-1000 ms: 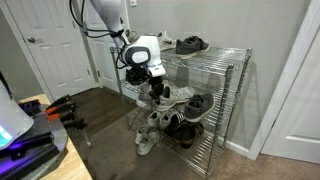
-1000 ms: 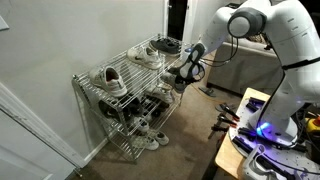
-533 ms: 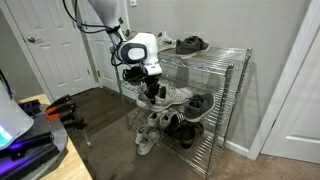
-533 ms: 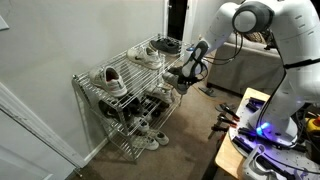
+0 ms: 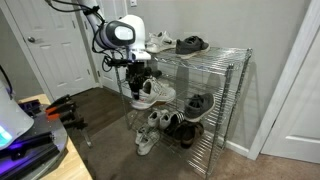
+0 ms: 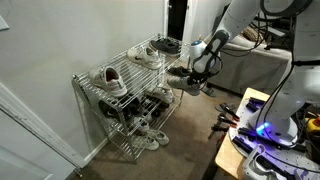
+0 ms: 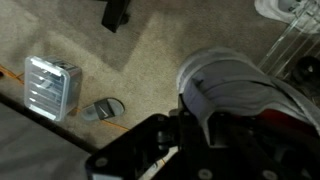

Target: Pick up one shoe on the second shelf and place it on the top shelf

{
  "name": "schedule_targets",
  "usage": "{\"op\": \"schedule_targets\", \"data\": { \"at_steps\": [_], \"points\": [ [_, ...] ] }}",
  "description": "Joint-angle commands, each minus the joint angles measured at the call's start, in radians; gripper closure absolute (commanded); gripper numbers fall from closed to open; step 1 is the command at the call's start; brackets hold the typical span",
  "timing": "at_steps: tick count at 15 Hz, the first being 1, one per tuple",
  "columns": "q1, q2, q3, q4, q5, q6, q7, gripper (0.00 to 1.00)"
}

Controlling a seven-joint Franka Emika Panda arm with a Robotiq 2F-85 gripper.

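Observation:
My gripper point(image 5: 141, 80) is shut on the white low-top shoe point(image 5: 154, 93) and holds it in the air just outside the end of the chrome rack, at about second-shelf height. In an exterior view the gripper point(image 6: 199, 72) and the shoe point(image 6: 190, 86) hang clear of the rack's end posts. In the wrist view the light grey shoe point(image 7: 236, 84) fills the right side, clamped between the dark fingers point(image 7: 200, 122). The top shelf point(image 5: 215, 58) holds a white sneaker point(image 5: 160, 42) and a black shoe point(image 5: 192, 44). The second shelf point(image 5: 222, 92) lies below it.
Lower tiers hold black shoes point(image 5: 199, 104) and white sneakers point(image 5: 150, 135). The top shelf also carries shoes in an exterior view point(image 6: 111, 79). A white ribbed box point(image 7: 52, 86) and a small grey object point(image 7: 103, 109) lie on the carpet. A door point(image 5: 55, 45) and a desk edge point(image 5: 40, 150) stand nearby.
My gripper has pulled away from the rack with the white shoe in it, moving outward and slightly up. The shoe has left the second shelf.

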Motion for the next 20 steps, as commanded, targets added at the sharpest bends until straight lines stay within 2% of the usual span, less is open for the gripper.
{"op": "schedule_targets", "data": {
  "at_steps": [1, 4, 6, 10, 15, 20],
  "points": [
    [0.027, -0.193, -0.048, -0.119, -0.197, -0.135, 0.044, 0.95],
    [-0.001, -0.277, -0.012, -0.133, -0.363, -0.308, 0.099, 0.96],
    [-0.025, -0.325, 0.042, -0.133, -0.448, -0.445, 0.120, 0.96],
    [-0.057, -0.411, 0.196, -0.159, -0.488, -0.617, 0.062, 0.95],
    [-0.037, -0.472, 0.386, -0.194, -0.440, -0.674, -0.034, 0.95],
    [-0.006, -0.540, 0.524, -0.217, -0.365, -0.606, -0.133, 0.95]
  ]
}}
